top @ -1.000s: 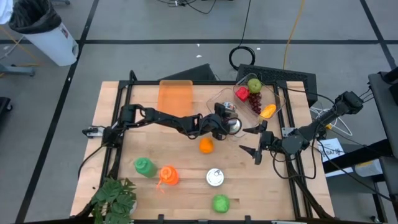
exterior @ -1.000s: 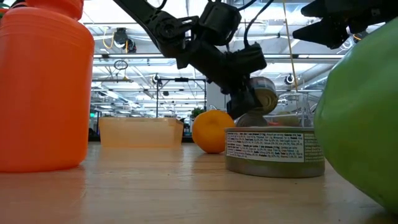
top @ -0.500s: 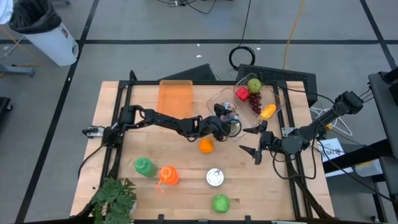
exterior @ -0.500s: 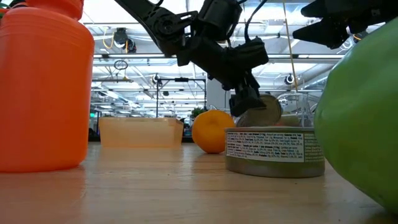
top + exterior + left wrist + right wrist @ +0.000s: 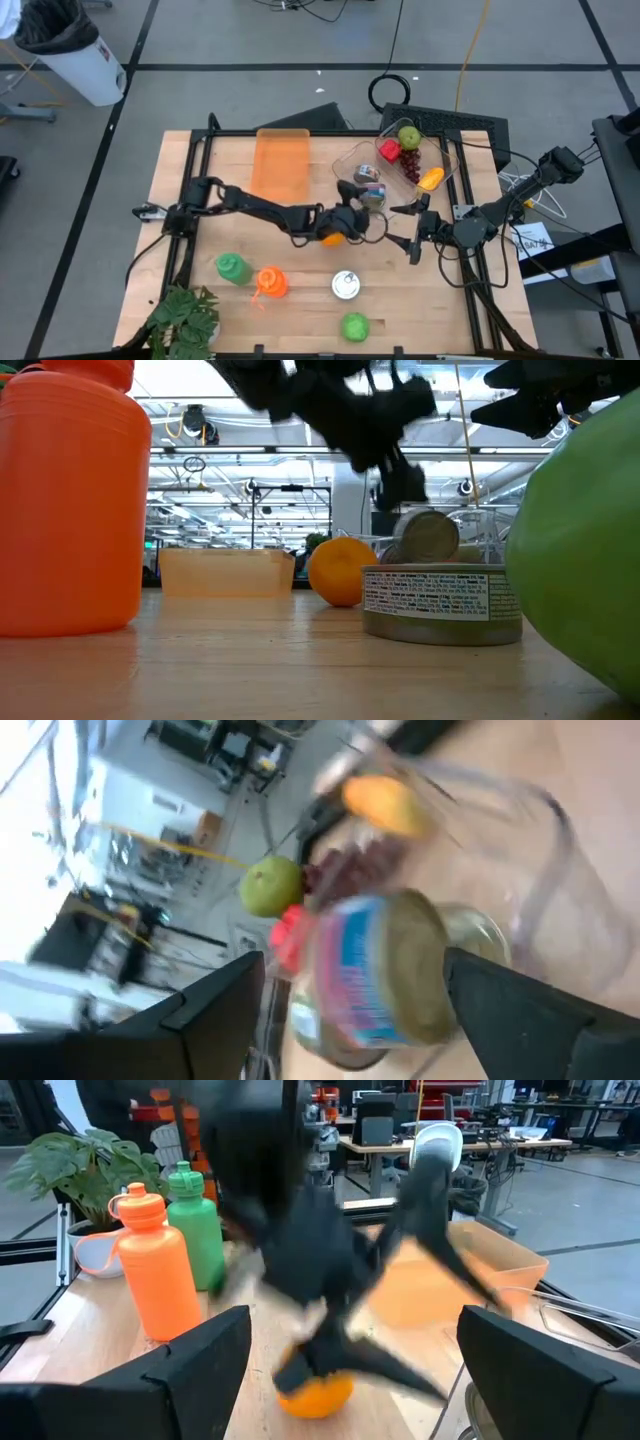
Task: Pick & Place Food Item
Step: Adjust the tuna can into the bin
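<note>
A can with a blue and pink label [image 5: 372, 192] lies on its side in the near-left corner of the clear container [image 5: 445, 150]. The low view shows its round end [image 5: 428, 538]. A green apple [image 5: 408, 137], a red piece, dark grapes and a yellow-orange piece lie farther back in the container. My left gripper [image 5: 356, 212] stands open just short of the can, on its near side and above table height. Its fingers [image 5: 215, 1015] frame the can [image 5: 375, 970] without touching it. My right gripper [image 5: 406, 226] waits open near the container's near right corner.
An orange [image 5: 330, 238] lies right under my left arm's wrist. On the near half of the table stand a flat tin [image 5: 346, 286], an orange bottle [image 5: 270, 283], a green bottle [image 5: 232, 266], a green fruit [image 5: 355, 326] and a plant [image 5: 185, 318]. An orange tray [image 5: 282, 160] sits at the far middle.
My left gripper has let go of the can and drawn back toward the table's near edge, rising as it went. The can has dropped the last bit and now lies on its side in the clear container. My right arm has kept still.
</note>
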